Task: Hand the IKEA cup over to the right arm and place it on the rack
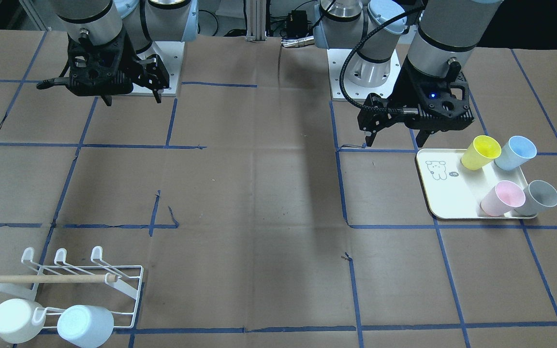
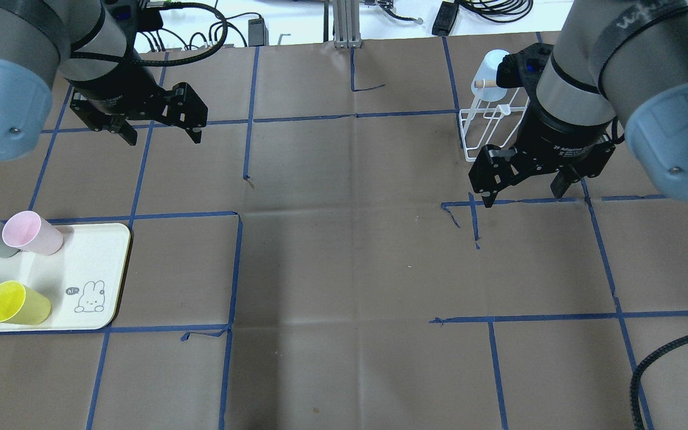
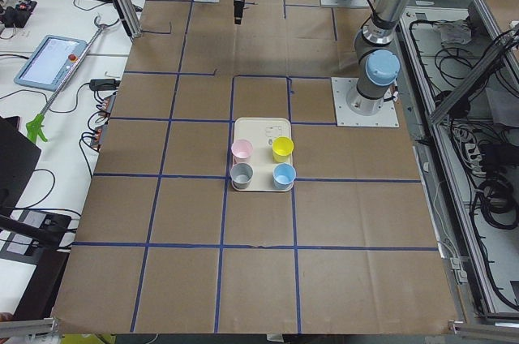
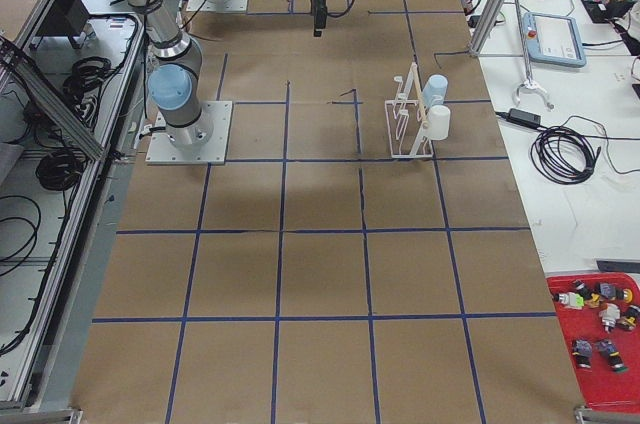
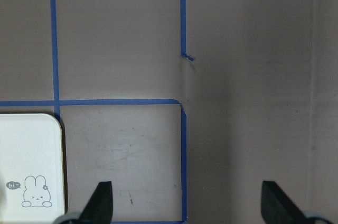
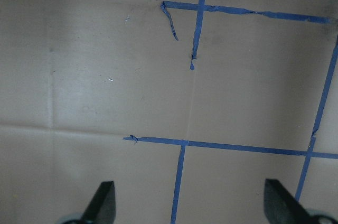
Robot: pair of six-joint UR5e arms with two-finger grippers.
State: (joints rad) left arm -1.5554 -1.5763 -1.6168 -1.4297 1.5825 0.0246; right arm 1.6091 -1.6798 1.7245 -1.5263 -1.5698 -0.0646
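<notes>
Table [image 2: 344, 269]: brown paper gridded in blue tape, and both arms are up above it with nothing in hand.
Left gripper [image 2: 163, 139]: pointing down over bare paper just off the tray's corner. Fingers [image 5: 103, 200] are spread wide, the gap is empty, and they touch nothing.
Right gripper [image 2: 523, 198]: hanging over bare paper near the rack. Its fingers [image 6: 104, 202] are also wide apart, empty and clear of the table.
Tray [image 1: 452, 193]: cream, on the left arm's side, with four cups standing mouth-up on it.
Cups: yellow cup [image 1: 480, 152] and blue cup [image 1: 515, 152] make one pair, pink cup [image 1: 503, 198] and grey cup [image 1: 539, 198] the other. All four are bunched at one end of the tray, and no finger is on any of them.
Rack [image 1: 90, 267]: white wire on the right arm's side, well apart from the tray, with a dowel [image 1: 41, 279] across it.
On the rack: a white cup [image 1: 15, 320] and a pale blue cup [image 1: 85, 326] sit side by side on the prongs.
</notes>
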